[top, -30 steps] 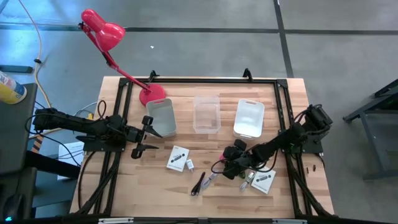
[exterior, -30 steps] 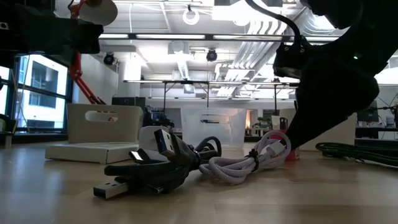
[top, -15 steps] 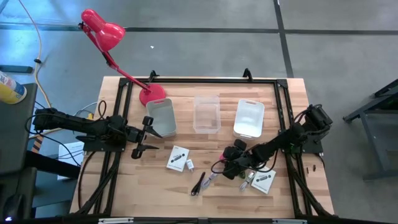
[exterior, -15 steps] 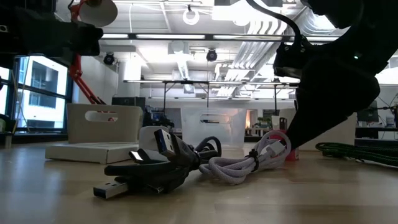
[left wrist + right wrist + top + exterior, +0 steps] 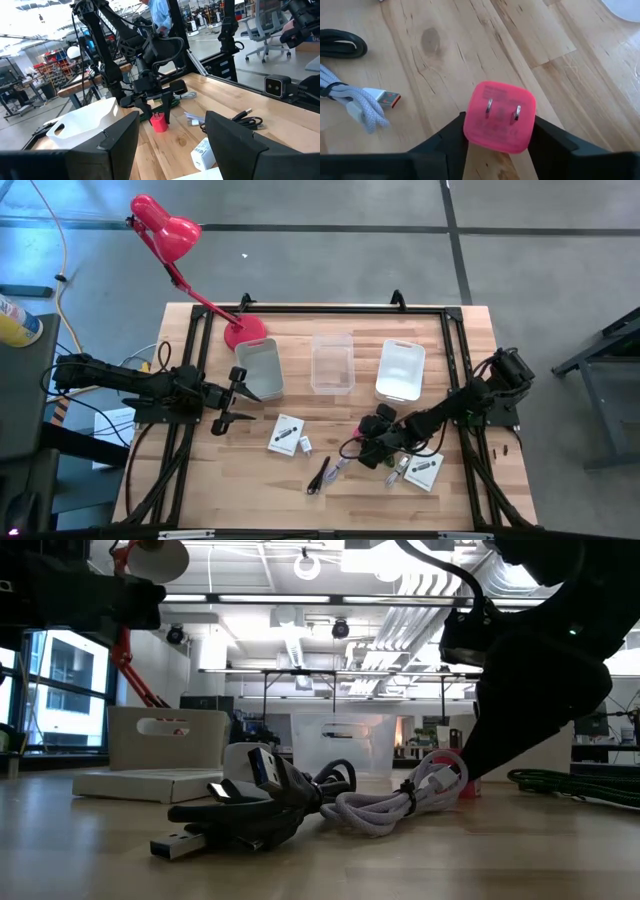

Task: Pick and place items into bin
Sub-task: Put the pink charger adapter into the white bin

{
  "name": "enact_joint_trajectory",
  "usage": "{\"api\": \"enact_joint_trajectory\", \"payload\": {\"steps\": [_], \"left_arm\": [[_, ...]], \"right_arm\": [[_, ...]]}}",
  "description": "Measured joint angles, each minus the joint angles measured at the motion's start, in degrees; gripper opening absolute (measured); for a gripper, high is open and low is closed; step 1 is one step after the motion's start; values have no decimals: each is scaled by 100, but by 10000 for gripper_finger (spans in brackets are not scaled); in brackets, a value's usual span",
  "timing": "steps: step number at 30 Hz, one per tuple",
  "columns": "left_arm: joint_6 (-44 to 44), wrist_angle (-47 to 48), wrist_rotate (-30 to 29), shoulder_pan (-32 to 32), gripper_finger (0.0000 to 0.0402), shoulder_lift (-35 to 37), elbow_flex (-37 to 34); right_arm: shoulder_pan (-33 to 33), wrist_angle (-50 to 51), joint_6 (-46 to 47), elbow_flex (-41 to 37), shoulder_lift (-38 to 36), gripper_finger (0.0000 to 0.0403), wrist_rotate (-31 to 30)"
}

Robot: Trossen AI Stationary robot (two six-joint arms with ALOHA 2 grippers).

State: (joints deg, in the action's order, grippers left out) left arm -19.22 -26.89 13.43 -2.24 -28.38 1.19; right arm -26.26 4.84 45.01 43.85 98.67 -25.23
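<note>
Pink charger plug (image 5: 500, 117) sits pinched between the fingers of the right tool (image 5: 497, 142), prongs facing the wrist camera, low over the wooden surface (image 5: 470, 45) near the front middle. Seen from above, that tool (image 5: 368, 442) hangs beside the coiled white cable (image 5: 395, 802) and black cable (image 5: 255, 815), just next to one white card (image 5: 424, 471); the other card (image 5: 286, 435) lies apart toward the left. To do this step well, I would keep the squeeze firm, lift straight up clear of the cables so nothing snags, then carry the plug to one of the three bins, such as the white bin (image 5: 401, 369), and release low inside it. Left tool (image 5: 232, 398) waits with fingers half open and empty near the grey bin (image 5: 259, 368). Which bin is meant cannot be told. From table height the white cable and right tool partly hide the plug.
</note>
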Motion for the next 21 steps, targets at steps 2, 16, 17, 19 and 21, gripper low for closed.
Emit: {"api": "enact_joint_trajectory", "payload": {"steps": [2,16,17,19,21], "left_arm": [[0,0,-2,0,216,0,0],[0,0,-2,0,216,0,0],[0,0,-1,0,216,0,0],[0,0,-2,0,216,0,0],[0,0,-2,0,216,0,0]], "right_arm": [[0,0,0,0,0,162,-8],[-4,0,-4,1,0,163,-101],[-4,0,-2,1,0,161,-101],[-4,0,-4,1,0,159,-101],[-4,0,-4,1,0,163,-101]]}}
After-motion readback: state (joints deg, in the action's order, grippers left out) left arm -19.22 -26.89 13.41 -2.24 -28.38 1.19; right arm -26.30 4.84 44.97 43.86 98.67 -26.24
